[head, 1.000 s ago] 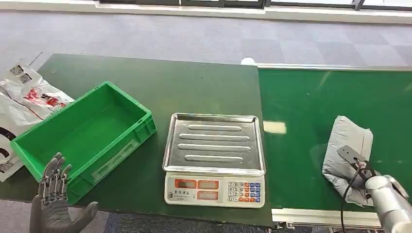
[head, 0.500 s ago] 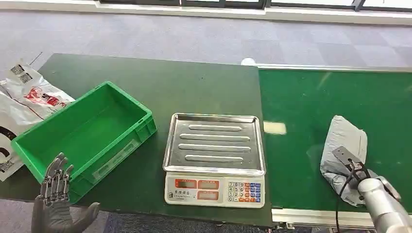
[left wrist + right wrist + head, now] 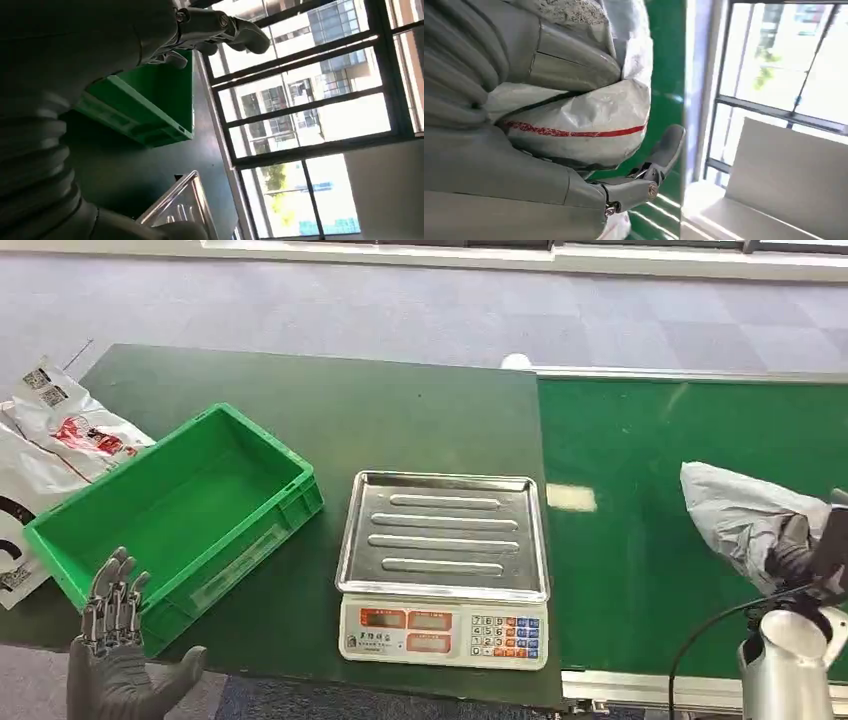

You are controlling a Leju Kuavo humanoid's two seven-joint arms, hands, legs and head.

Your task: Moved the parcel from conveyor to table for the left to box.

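**Parcel gripped over the conveyor**

Dark green table point(image 3: 330, 410) on the left, brighter green conveyor point(image 3: 640, 440) butted against it on the right. Green crate point(image 3: 170, 510) sits angled on the table; metal-tray scale point(image 3: 443, 565) beside it, near the belt edge. White printed bags point(image 3: 45, 440) lie past the crate. Grey parcel point(image 3: 745, 520) is over the conveyor, clasped by the right hand point(image 3: 800, 555). Left hand point(image 3: 112, 640) holds nothing, fingers spread, near the crate's closest corner.
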